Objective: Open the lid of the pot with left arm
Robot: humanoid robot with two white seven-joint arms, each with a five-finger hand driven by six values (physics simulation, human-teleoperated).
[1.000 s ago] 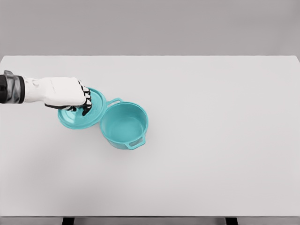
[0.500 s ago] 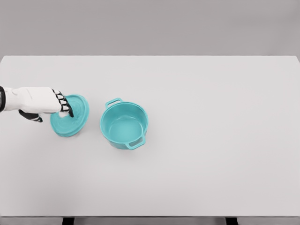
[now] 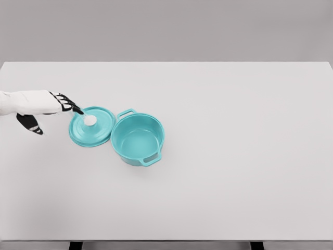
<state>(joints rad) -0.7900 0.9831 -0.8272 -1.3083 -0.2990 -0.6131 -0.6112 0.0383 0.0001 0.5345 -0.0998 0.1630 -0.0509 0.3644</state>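
Note:
The teal pot (image 3: 138,139) stands uncovered on the white table, its inside bare, one handle at the back left and one at the front right. Its teal lid (image 3: 92,126) with a white knob (image 3: 90,120) lies flat on the table, touching the pot's left side. My left hand (image 3: 52,110) hovers just left of the lid, fingers spread and off it, the fingertips (image 3: 76,110) near the lid's far left rim. The right arm is out of view.
The white table (image 3: 234,156) spans the whole view, with its far edge at the top and its front edge at the bottom. Nothing else stands on it.
The left hand let go of the lid and drew back to the left. The lid, held tilted further left half a second ago, now lies flat against the pot.

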